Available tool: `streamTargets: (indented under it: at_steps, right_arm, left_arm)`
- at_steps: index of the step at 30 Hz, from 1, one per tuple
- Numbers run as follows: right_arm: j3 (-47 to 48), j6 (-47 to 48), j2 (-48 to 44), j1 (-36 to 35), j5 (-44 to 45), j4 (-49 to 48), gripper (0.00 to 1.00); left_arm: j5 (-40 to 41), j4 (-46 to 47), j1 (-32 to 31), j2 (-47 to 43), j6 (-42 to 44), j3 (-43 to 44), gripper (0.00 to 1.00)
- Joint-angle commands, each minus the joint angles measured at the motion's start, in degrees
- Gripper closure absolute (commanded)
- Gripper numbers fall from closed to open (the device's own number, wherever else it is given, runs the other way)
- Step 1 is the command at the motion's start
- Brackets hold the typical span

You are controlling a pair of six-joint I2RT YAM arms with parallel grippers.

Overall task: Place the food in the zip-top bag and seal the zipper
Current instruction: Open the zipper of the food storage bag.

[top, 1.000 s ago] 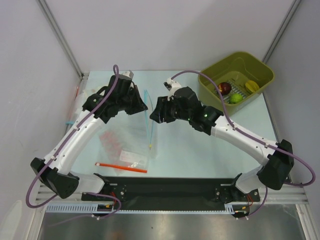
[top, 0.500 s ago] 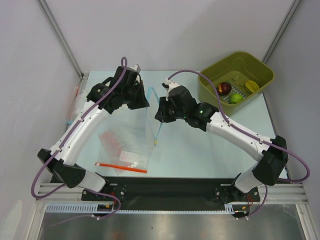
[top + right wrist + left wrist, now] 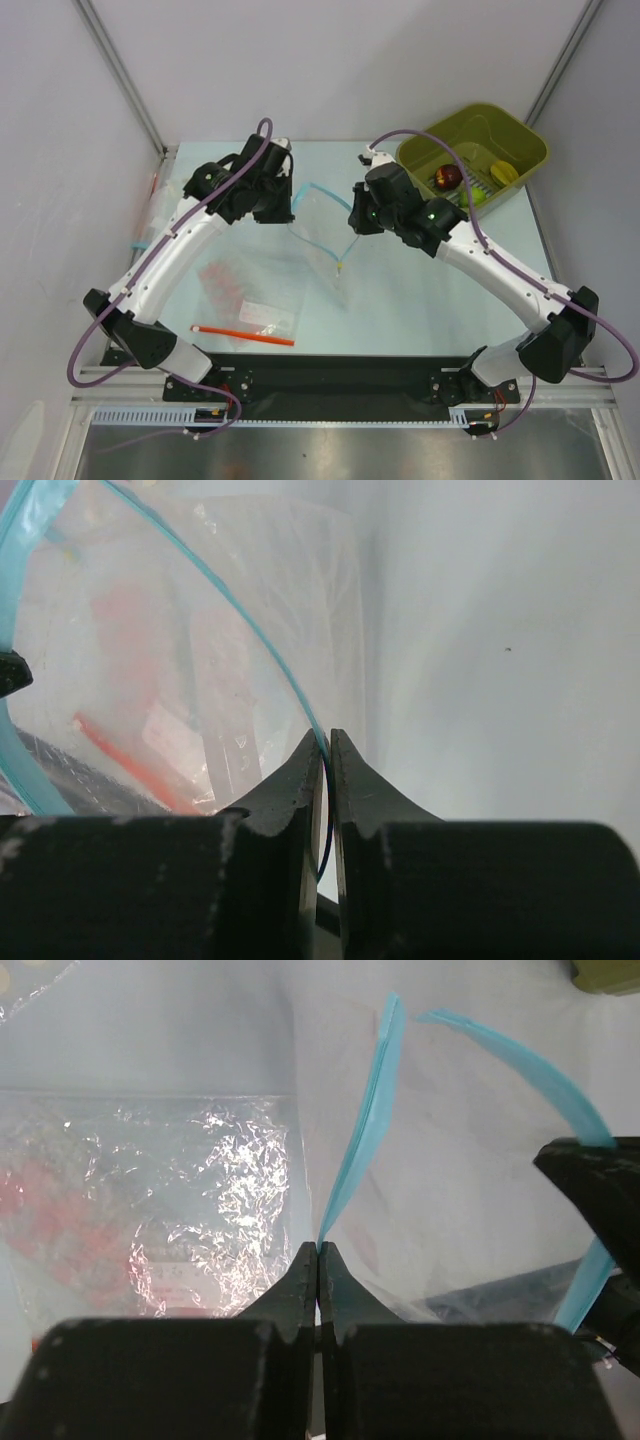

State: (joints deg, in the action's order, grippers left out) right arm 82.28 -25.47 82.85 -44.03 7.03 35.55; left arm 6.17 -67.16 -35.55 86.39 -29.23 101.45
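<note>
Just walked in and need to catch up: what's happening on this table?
Both arms hold the zip-top bag by its blue zipper: the left gripper pinches one lip, the right gripper the other, spreading the mouth open. The three toy fruits sit in the olive bin, none bagged yet.

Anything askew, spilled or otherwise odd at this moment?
Nothing looks spilled or damaged. The left end effector and right end effector each pinch one lip of the zip-top bag, holding its mouth open. The food sits in the olive bin, not yet bagged.
</note>
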Motion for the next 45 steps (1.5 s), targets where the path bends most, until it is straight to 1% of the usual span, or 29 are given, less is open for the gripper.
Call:
streamTargets:
  at_steps: [1,6,8,9,11,12,16,20,21,23,24,25,27,28,30,32,37,40,45]
  right_arm:
    - [2.0,2.3,-3.0,0.4,3.0,1.8,0.89]
    - [2.1,3.1,-3.7,0.5,2.7,2.6,0.89]
    - [1.7,3.1,-4.1,0.5,2.5,2.4,0.89]
    - [1.3,3.5,-4.4,0.4,1.7,1.5,0.89]
    - [-0.4,3.8,-5.9,0.4,0.6,0.1,0.89]
    - [-1.0,3.9,-6.5,0.4,-0.4,-1.4,0.89]
    - [-3.4,4.3,-8.8,0.3,-2.5,-4.3,0.89]
    - [-4.8,4.8,-10.2,0.3,-3.2,-5.4,0.88]
    - [-4.8,4.8,-10.3,0.3,-3.3,-5.7,0.88]
    - [-4.8,5.2,-10.2,0.3,-3.3,-5.5,0.88]
    - [-4.8,5.3,-10.1,0.3,-3.3,-5.8,0.88]
    - [-4.8,5.3,-10.1,0.3,-3.4,-5.8,0.88]
    - [-4.8,5.5,-10.1,0.3,-3.4,-6.0,0.88]
    - [-4.8,5.5,-10.2,0.3,-3.2,-6.1,0.88]
    - [-5.1,6.0,-10.2,0.2,-2.8,-6.3,0.88]
    - [-5.7,6.1,-10.5,0.1,-2.6,-6.5,0.89]
    - [-7.5,6.6,-11.2,0.1,-2.9,-7.1,0.88]
    - [-8.1,7.4,-11.6,-0.4,-2.9,-7.7,0.88]
    - [-8.7,8.0,-11.6,-0.4,-2.9,-8.5,0.88]
  left_arm:
    - [1.6,-0.5,-1.4,0.0,3.1,2.6,1.00]
    - [-0.6,2.9,-4.5,-0.3,7.0,1.4,1.00]
    - [-1.2,3.5,-5.0,-0.4,7.2,0.5,1.00]
    - [-1.9,4.1,-4.9,-0.7,7.0,0.0,0.98]
    - [-3.5,6.3,-5.0,-1.3,5.9,-2.2,0.93]
    - [-4.1,7.9,-4.9,-2.0,5.4,-2.9,0.87]
    - [-4.9,9.9,-4.7,-2.2,3.3,-5.5,0.80]
    - [-5.3,9.9,-4.1,-1.3,1.7,-5.3,0.72]
    - [-5.3,9.9,-4.0,-1.1,1.5,-5.2,0.68]
    - [-5.3,9.9,-4.0,-0.6,1.0,-5.0,0.64]
    - [-5.6,10.1,-4.0,-0.4,0.8,-5.0,0.61]
    - [-5.7,10.2,-3.9,-0.3,0.4,-5.0,0.59]
    - [-5.7,10.9,-3.9,0.4,-0.6,-5.1,0.54]
    - [-5.7,11.3,-3.9,0.5,-0.9,-5.0,0.53]
    - [-5.7,12.6,-3.7,1.0,-1.5,-4.9,0.54]
    - [-8.0,13.6,-3.1,1.3,-1.5,-4.8,0.64]
    - [-12.0,14.8,-0.2,2.5,-2.1,-3.9,0.67]
    - [-12.2,15.3,0.9,2.5,-2.4,-3.8,0.69]
    - [-12.2,14.3,2.0,4.6,-2.2,-1.8,0.77]
